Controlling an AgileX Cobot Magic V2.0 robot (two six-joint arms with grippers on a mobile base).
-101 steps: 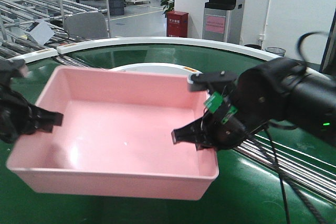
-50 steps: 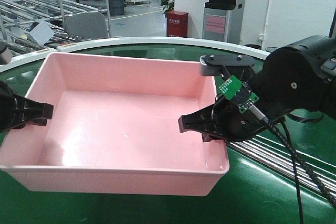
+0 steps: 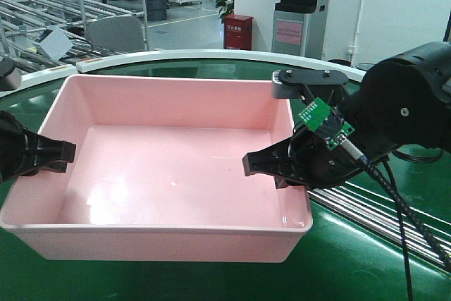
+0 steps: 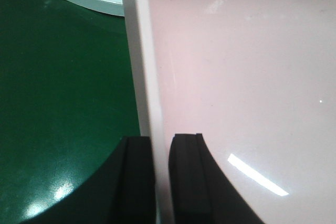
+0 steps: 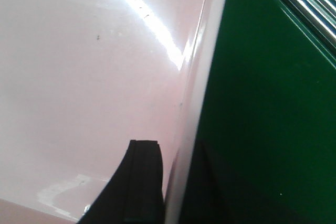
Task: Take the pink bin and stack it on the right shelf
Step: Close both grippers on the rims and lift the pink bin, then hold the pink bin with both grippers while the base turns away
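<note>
You have the pink bin (image 3: 162,244) open side up and roughly level: a shallow, glossy, pale-pink rectangular tub with a rolled rim. The left end effector (image 3: 42,158) pinches its left short wall. The right end effector (image 3: 285,168) pinches the opposite wall.

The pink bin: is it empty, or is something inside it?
Empty: the pink bin shows a bare floor; only the left gripper and right gripper, clamped on its side walls, reach inside.

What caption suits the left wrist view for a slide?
Left gripper clamps the pink bin wall, one finger inside, one outside; green conveyor belt alongside.
</note>
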